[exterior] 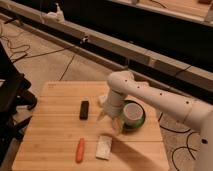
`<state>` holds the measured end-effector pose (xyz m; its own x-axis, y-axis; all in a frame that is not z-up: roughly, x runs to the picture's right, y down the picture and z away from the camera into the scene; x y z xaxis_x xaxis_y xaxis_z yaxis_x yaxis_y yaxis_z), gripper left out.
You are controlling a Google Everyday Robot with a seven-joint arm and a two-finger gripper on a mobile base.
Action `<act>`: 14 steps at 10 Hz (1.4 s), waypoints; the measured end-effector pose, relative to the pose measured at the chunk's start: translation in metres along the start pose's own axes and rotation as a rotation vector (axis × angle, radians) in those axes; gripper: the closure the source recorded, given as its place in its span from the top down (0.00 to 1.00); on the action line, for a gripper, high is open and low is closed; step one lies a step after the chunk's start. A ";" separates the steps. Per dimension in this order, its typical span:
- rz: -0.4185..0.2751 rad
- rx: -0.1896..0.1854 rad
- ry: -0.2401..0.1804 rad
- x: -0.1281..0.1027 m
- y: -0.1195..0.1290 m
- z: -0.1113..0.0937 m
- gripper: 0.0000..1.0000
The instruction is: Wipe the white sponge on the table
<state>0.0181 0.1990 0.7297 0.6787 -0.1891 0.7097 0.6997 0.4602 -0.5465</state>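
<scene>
Near the front edge of the wooden counter (50,131), the white sponge (104,147) lay flat beside an orange carrot (80,150); the gripper (112,121) hung behind the sponge, fingers apart, holding nothing; a black block (84,109) sat further back; a white cup (132,114) stood in a green bowl (143,118) close by.
</scene>
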 end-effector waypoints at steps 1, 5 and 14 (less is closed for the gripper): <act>-0.034 -0.020 0.011 -0.002 -0.003 0.006 0.78; -0.095 -0.017 -0.004 -0.011 -0.018 0.039 0.78; -0.148 0.011 -0.062 -0.022 -0.009 0.078 0.78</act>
<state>-0.0205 0.2665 0.7539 0.5530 -0.2017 0.8084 0.7884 0.4406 -0.4293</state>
